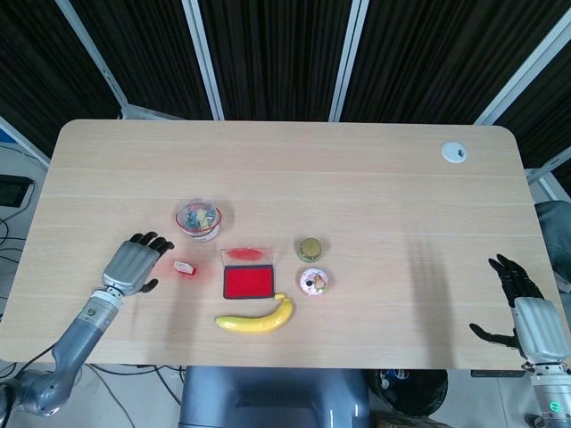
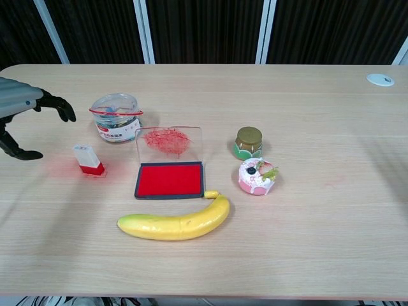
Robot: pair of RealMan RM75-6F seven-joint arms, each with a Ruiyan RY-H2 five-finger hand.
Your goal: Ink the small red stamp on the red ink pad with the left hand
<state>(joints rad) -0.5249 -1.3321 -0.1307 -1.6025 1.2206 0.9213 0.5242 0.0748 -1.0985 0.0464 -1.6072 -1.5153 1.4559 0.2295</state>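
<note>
The small red stamp (image 2: 88, 159), white on top with a red base, stands upright on the table left of the ink pad; the head view shows the stamp (image 1: 184, 267) too. The red ink pad (image 2: 170, 179) lies open, its clear lid (image 2: 168, 143) tilted up behind it; in the head view the pad (image 1: 247, 283) is mid-table. My left hand (image 1: 135, 263) hovers just left of the stamp, fingers apart and holding nothing; the chest view shows this hand (image 2: 24, 115) at the left edge. My right hand (image 1: 525, 308) stays open at the table's near right edge.
A clear jar (image 2: 115, 118) of small items stands behind the stamp. A banana (image 2: 175, 223) lies in front of the pad. A small green-gold pot (image 2: 248, 141) and a pink cupcake toy (image 2: 256, 176) sit right of the pad. A white cable port (image 1: 454, 152) is far right.
</note>
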